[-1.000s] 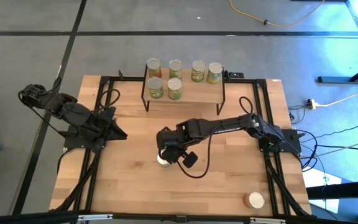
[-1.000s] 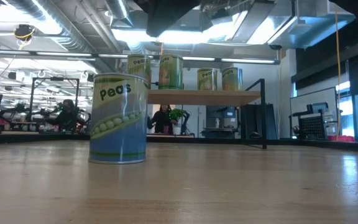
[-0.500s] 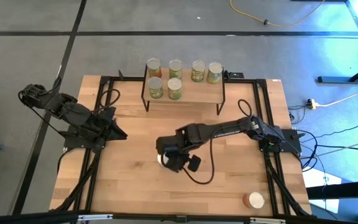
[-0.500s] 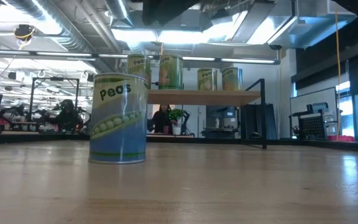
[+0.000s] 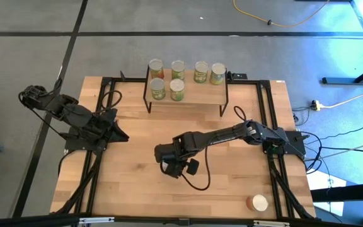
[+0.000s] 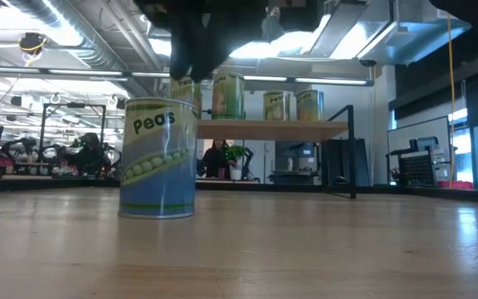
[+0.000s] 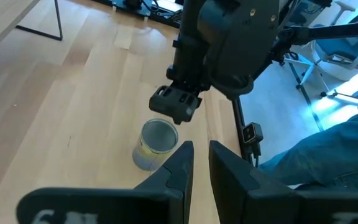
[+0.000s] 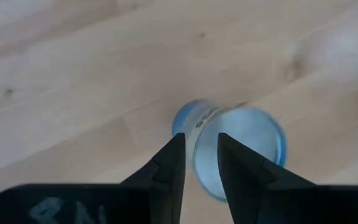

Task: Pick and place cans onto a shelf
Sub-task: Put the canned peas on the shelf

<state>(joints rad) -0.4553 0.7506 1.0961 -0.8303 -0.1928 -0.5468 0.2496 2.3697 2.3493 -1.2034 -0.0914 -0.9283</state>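
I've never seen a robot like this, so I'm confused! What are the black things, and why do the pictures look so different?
The black things are two robot arms at a wooden table. One picture looks down from above, one looks across at table height, and two come from cameras on the arms' wrists. The left arm waits at the table's left side. The right arm reaches to the middle, its jaws hanging just over a can of peas that stands on the table. Nothing is held. Six cans stand on the shelf at the far edge, and one more can sits near the right front corner.
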